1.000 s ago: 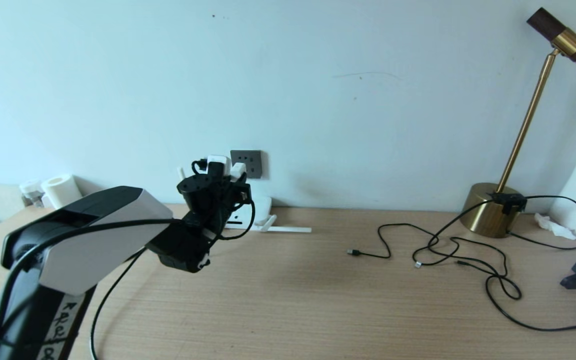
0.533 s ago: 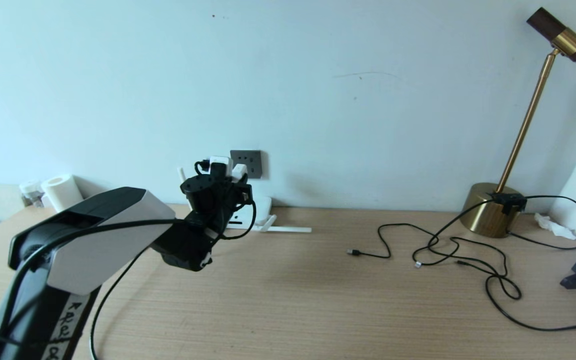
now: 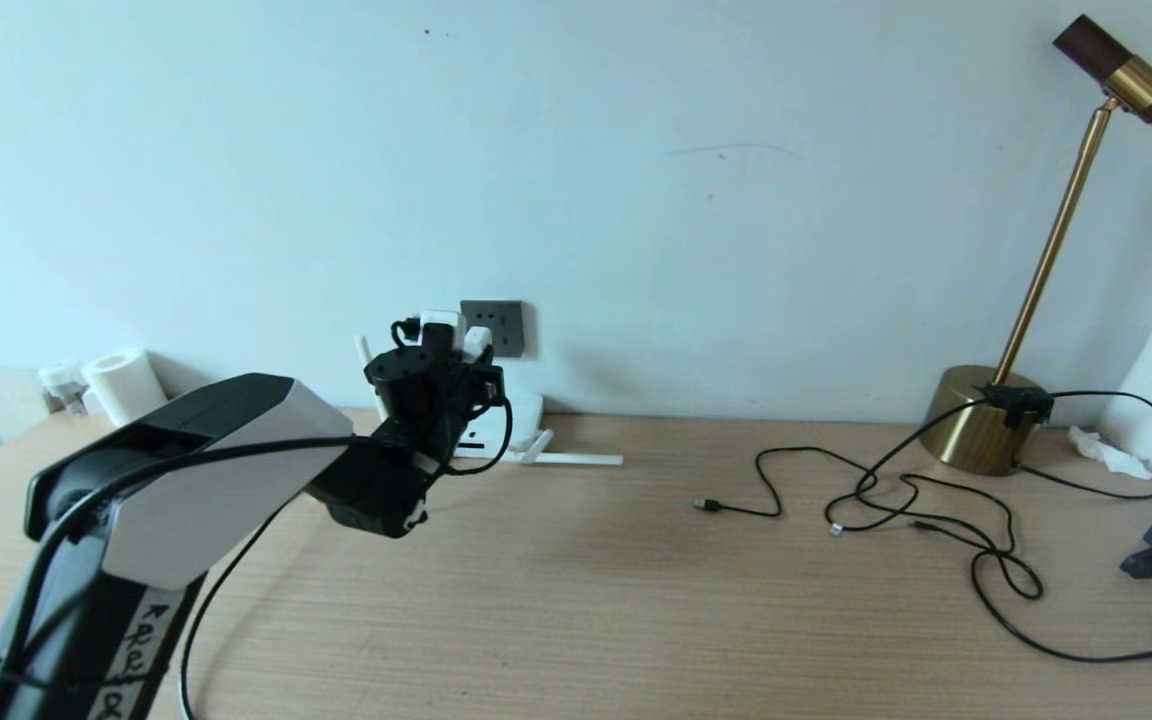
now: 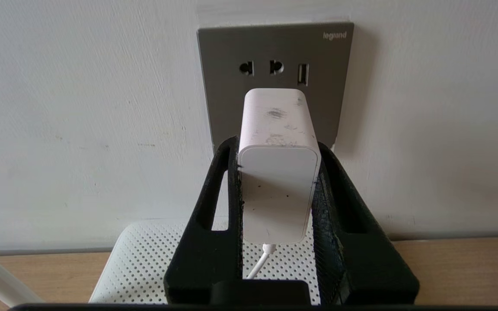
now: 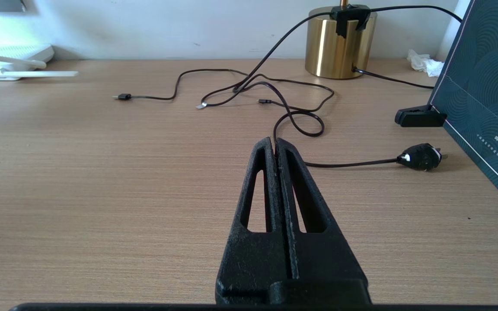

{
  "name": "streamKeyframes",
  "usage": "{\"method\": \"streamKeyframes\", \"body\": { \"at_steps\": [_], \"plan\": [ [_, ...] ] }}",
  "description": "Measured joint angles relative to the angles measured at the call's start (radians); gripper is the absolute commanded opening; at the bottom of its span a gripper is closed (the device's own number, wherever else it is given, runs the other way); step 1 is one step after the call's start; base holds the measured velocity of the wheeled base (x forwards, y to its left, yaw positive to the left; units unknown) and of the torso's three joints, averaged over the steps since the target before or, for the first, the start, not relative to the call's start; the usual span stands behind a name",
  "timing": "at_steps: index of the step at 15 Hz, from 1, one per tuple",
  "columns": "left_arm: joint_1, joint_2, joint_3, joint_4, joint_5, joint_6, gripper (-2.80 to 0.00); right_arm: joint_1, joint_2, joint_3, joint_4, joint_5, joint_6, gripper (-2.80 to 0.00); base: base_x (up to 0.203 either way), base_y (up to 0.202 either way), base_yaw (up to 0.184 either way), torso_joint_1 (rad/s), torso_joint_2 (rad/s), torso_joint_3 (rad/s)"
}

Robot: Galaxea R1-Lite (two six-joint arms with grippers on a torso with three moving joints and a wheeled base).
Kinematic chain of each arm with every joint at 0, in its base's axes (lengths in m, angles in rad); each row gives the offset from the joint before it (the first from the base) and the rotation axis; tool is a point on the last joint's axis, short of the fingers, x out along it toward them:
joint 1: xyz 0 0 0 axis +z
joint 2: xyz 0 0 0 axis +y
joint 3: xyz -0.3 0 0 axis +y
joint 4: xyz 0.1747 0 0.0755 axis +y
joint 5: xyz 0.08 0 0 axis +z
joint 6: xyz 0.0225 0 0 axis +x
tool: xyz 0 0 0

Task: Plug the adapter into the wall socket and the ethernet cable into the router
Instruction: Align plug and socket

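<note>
Left gripper (image 4: pixel 277 147) clamped on adapter (image 4: pixel 277 172), one black finger (image 4: pixel 223 207) each side, thin white cord (image 4: pixel 260 263) trailing back. Adapter held level before wall socket (image 4: pixel 275 52), front end at plate's lower half, below pin holes; contact with plate unclear. In head view, gripper sat at 9 o'clock of socket (image 3: pixel 496 325). Router (image 4: pixel 145 259) lay on desk (image 3: pixel 586 600) at 6 o'clock of socket, against wall. Right gripper (image 5: pixel 277 144) pressed together, empty, above desk; thin black cables (image 5: pixel 292 116) just beyond fingertips.
</note>
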Motion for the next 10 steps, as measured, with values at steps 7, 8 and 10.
{"method": "streamKeyframes", "body": {
  "at_steps": [7, 8, 10],
  "plan": [
    [-0.015, 0.006, -0.044, 0.036, 0.026, -0.001, -2.80, 0.000, 0.000, 0.000, 0.000, 0.000, 0.000, -2.80, 0.000, 0.000, 0.000, 0.000, 0.00, 0.000],
    [-0.015, 0.006, -0.045, 0.036, 0.026, -0.001, -2.80, 0.000, 0.000, 0.000, 0.000, 0.000, 0.000, -2.80, 0.000, 0.000, 0.000, 0.000, 0.00, 0.000],
    [-0.016, 0.007, -0.046, 0.041, 0.027, -0.001, -2.80, 0.000, 0.000, 0.000, 0.000, 0.000, 0.000, -2.80, 0.000, 0.000, 0.000, 0.000, 0.00, 0.000]
  ]
}}
